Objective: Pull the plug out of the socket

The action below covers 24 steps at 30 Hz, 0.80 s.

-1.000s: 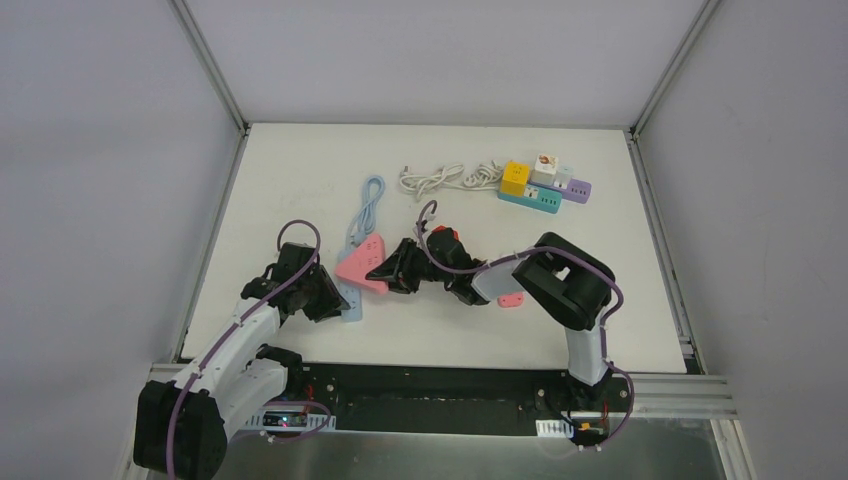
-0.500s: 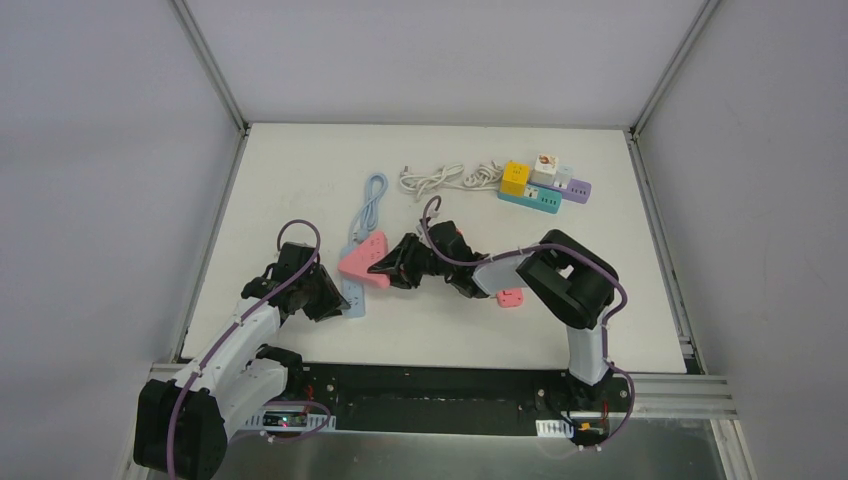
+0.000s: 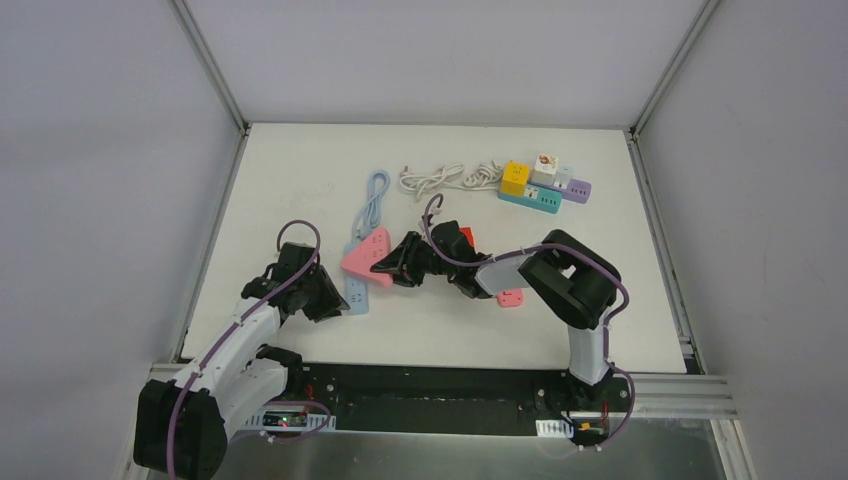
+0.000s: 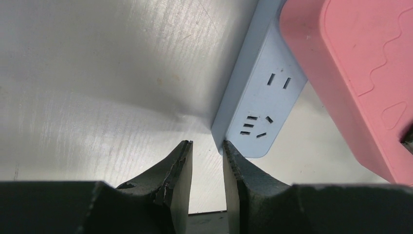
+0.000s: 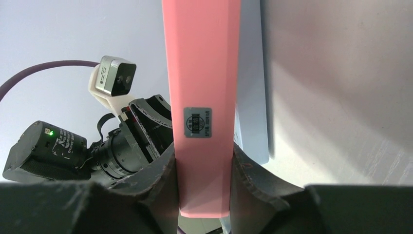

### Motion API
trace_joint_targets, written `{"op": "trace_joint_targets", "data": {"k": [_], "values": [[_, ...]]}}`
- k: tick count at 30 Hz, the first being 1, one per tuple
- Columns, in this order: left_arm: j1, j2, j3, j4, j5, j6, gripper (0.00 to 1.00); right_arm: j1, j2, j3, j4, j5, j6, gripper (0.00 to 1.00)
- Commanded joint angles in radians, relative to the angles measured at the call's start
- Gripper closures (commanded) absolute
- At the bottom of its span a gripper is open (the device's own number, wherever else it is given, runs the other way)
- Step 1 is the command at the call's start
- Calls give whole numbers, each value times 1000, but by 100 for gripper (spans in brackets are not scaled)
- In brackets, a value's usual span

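A pink triangular plug (image 3: 366, 258) sits over the far part of a light blue socket strip (image 3: 356, 294), which lies left of centre. My right gripper (image 3: 392, 268) is shut on the plug's two flat faces, seen edge-on in the right wrist view (image 5: 202, 73) with the strip (image 5: 251, 97) just behind it. The prongs are hidden. My left gripper (image 3: 328, 300) is at the strip's near end. In the left wrist view its jaws (image 4: 207, 146) stand a narrow gap apart with nothing between them, the right fingertip (image 4: 234, 156) touching the strip's corner (image 4: 263, 102) below the plug (image 4: 360, 73).
The strip's blue cable (image 3: 372, 195) runs toward the back. A coiled white cable (image 3: 440, 178) and a teal and purple strip with yellow and white cube plugs (image 3: 542, 184) lie at the back right. A small pink piece (image 3: 511, 298) lies under my right arm.
My right gripper has shifted the pink plug a little toward the back, and the strip's far end has turned slightly with it. My left gripper has stayed at the strip's near end.
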Motion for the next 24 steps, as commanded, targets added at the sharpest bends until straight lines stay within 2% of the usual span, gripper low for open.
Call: {"op": "trace_joint_targets", "data": {"k": [1,5,9,19,20,23,24], "values": [[-9,-23,-28,-53,-13,3,71,-11,-90,33,85,37,57,100],[-9,-143,-25,6,24,-19,67,-3,-53,30,60,37,101,100],[-9,-222,-50,96,66,-31,57,18,-6,52,77,11,130,100],[-9,-37,-62,3,-1,-22,50,39,25,100,113,-33,158,100],[-9,-29,-66,2,-7,-26,51,39,22,103,113,-37,161,100],[-9,-36,-76,-2,-26,-42,69,30,4,105,156,-66,196,100],[-9,-39,-77,-6,-33,-44,71,26,2,102,192,-78,214,100]]}}
